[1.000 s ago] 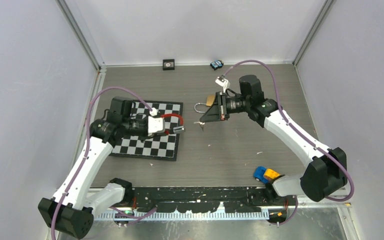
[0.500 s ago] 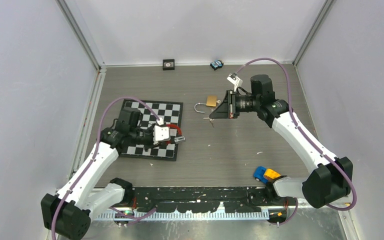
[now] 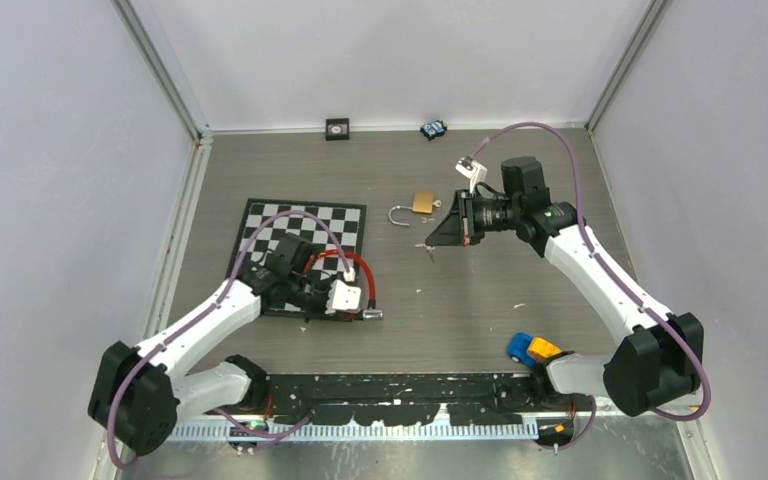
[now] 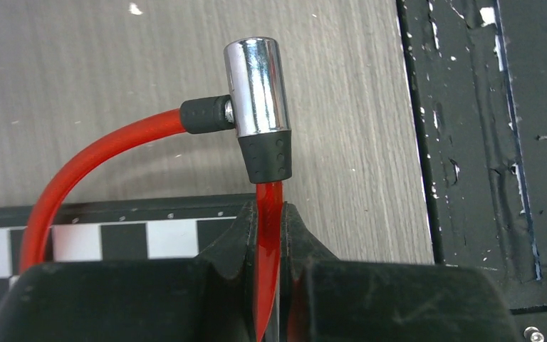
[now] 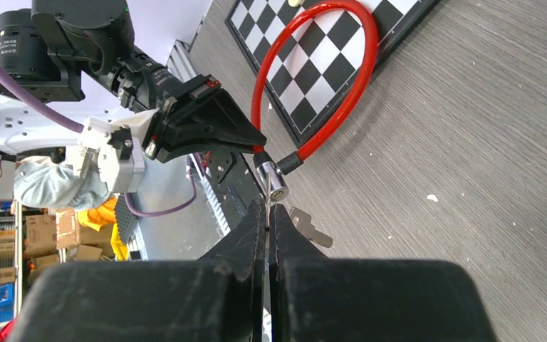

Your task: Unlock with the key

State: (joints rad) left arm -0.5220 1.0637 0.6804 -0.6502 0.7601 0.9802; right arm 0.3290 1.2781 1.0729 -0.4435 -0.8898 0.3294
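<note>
A red cable lock lies looped over the chessboard's near right corner, its chrome cylinder held above the table. My left gripper is shut on the red cable just behind the chrome cylinder. My right gripper is shut on a thin key blade, seen edge-on, and a second key dangles beside it. The right wrist view looks toward the lock's cylinder and the red loop. The two grippers are well apart.
A brass padlock with an open shackle lies just left of the right gripper. The chessboard sits at left. A blue and yellow toy is at the near right. Two small objects stand by the back wall.
My left gripper has carried the cable lock toward the near edge and down over the board's near right corner. My right gripper has drawn back rightward from the padlock with the key.
</note>
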